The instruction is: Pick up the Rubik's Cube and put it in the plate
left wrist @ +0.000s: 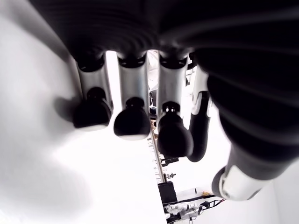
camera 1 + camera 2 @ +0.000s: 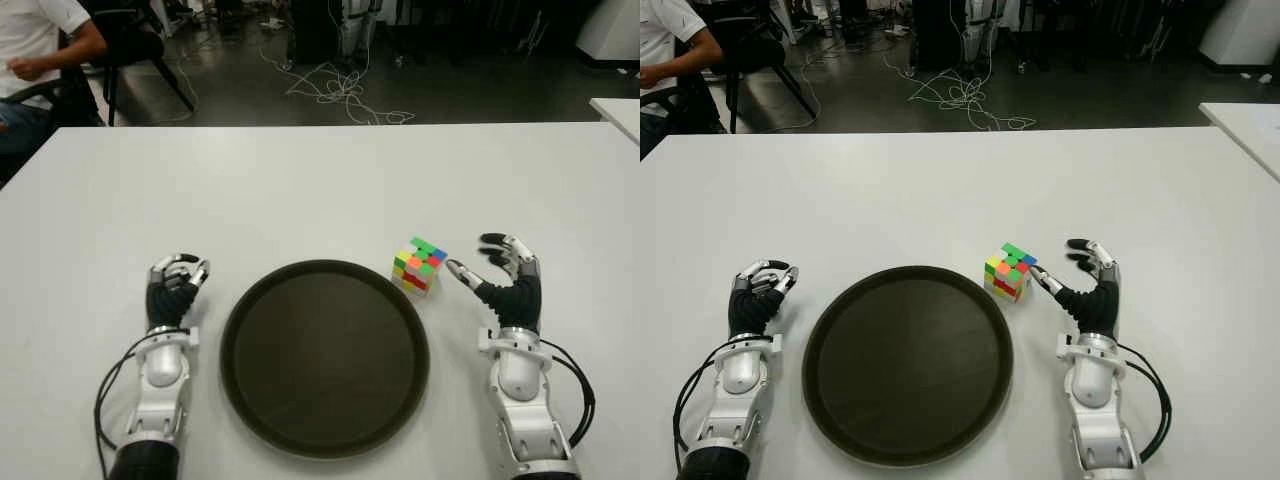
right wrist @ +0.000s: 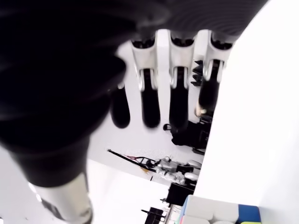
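Observation:
A Rubik's Cube (image 2: 419, 265) with mixed coloured faces stands on the white table (image 2: 300, 190), just off the upper right rim of a round dark plate (image 2: 240, 340). My right hand (image 2: 497, 270) is a short way to the cube's right, fingers spread and holding nothing, its thumb pointing toward the cube without touching it. A corner of the cube (image 3: 219, 212) shows in the right wrist view beyond the straight fingers (image 3: 150, 100). My left hand (image 2: 175, 285) shows to the left of the plate with its fingers (image 1: 131, 122) curled, holding nothing.
A seated person (image 2: 35, 50) and a chair are beyond the table's far left corner. Cables (image 2: 340, 95) lie on the floor behind the table. Another white table edge (image 2: 620, 110) shows at the far right.

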`<act>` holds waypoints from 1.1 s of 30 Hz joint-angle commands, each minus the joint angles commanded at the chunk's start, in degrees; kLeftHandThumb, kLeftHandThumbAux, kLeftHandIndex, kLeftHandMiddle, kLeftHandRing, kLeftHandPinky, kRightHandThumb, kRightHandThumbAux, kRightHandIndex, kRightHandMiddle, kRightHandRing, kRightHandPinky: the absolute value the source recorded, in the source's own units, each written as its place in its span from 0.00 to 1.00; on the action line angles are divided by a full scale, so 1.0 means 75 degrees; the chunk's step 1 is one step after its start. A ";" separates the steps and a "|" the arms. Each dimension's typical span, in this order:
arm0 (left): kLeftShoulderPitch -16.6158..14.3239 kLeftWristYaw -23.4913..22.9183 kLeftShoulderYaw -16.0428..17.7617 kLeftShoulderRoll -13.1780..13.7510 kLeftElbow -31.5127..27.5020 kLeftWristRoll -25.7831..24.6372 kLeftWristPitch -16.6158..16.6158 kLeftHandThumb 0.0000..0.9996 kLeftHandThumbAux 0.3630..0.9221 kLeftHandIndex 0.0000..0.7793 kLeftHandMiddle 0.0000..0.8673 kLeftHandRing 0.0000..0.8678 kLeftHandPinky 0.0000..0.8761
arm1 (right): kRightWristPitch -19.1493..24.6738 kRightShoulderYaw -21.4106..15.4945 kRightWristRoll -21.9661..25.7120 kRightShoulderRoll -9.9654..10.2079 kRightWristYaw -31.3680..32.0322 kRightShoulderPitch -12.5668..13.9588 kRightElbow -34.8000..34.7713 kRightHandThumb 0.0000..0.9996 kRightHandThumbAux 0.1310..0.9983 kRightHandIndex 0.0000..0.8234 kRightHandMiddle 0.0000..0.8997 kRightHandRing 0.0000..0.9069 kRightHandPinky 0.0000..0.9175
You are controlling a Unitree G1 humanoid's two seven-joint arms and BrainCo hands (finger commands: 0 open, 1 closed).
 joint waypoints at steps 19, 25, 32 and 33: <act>0.0021 0.0019 0.0035 -0.0066 -0.0010 -0.0047 0.0022 0.72 0.60 0.57 0.96 0.96 0.93 | -0.0712 0.0069 -0.0561 -0.0397 0.0555 0.0025 0.0255 0.00 0.79 0.00 0.00 0.00 0.00; 0.0022 -0.0005 0.0010 -0.0037 -0.0022 -0.0014 0.0083 0.71 0.60 0.57 0.95 0.95 0.92 | -0.1058 0.0058 -0.0814 -0.0574 0.0618 -0.0205 0.0600 0.00 0.68 0.00 0.00 0.00 0.00; 0.0038 -0.0045 0.0023 -0.0087 -0.0092 -0.0075 0.0141 0.72 0.60 0.57 0.95 0.95 0.92 | -0.1052 0.0092 -0.1131 -0.0923 0.0700 -0.0426 0.0884 0.00 0.59 0.00 0.00 0.00 0.00; 0.0039 -0.0047 0.0019 -0.0087 -0.0093 -0.0070 0.0142 0.72 0.60 0.57 0.95 0.95 0.92 | -0.0996 0.0104 -0.1153 -0.0961 0.0735 -0.0442 0.0867 0.00 0.58 0.00 0.00 0.00 0.00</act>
